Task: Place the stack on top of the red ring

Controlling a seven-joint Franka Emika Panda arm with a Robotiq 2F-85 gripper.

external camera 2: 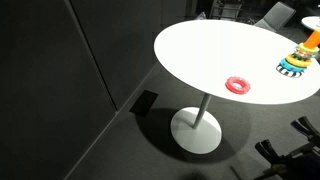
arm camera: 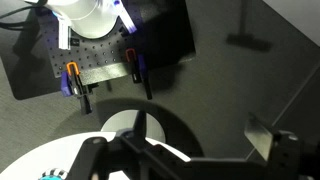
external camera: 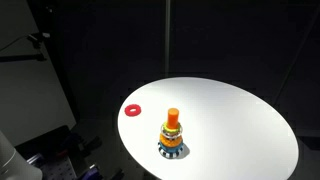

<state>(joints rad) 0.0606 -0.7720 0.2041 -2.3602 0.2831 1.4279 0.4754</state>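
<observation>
The stack (external camera: 172,135) stands upright on the round white table (external camera: 240,120), near its front edge. It has a black-and-white striped base, blue, yellow and orange rings and an orange tip. It also shows at the frame edge in an exterior view (external camera 2: 298,58). The red ring (external camera: 131,110) lies flat on the table apart from the stack, near the rim, and shows in both exterior views (external camera 2: 237,85). My gripper (arm camera: 190,148) shows dimly at the top left of one exterior view, and in the wrist view. It is open and empty, off the table and above the dark floor. A bit of the stack's base (arm camera: 52,175) peeks in at the bottom left.
The table stands on a white pedestal foot (external camera 2: 196,131) on a dark floor. A white board (external camera: 30,85) leans at one side. Black clamp handles (external camera 2: 290,150) lie near the table. A perforated metal base plate with clamps (arm camera: 100,65) sits beyond the gripper.
</observation>
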